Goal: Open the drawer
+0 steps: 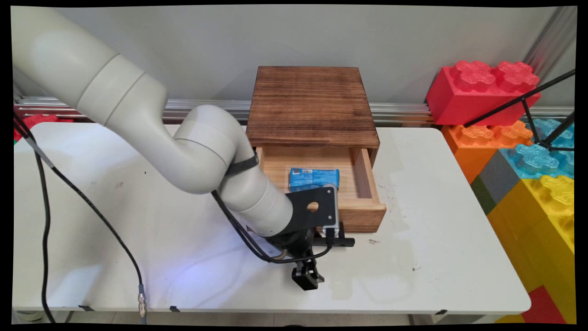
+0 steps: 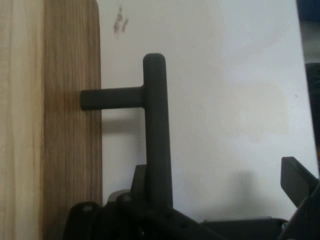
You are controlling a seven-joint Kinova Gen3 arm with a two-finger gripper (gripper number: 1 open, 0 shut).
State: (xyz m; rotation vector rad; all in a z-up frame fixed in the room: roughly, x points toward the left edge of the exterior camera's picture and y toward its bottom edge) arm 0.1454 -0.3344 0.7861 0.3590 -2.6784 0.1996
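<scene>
Black tool (image 1: 307, 277) spread wide, empty, beside the drawer's handle (image 2: 155, 130).

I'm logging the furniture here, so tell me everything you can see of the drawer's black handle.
The black bar handle is a matte dark rod, plastic or metal by its look, held off the light wooden drawer front by a short post of the same colour. It runs parallel to the front, above the white table. The drawer is pulled open. The black gripper is open, and the bar passes close beside one finger; contact cannot be told.
</scene>
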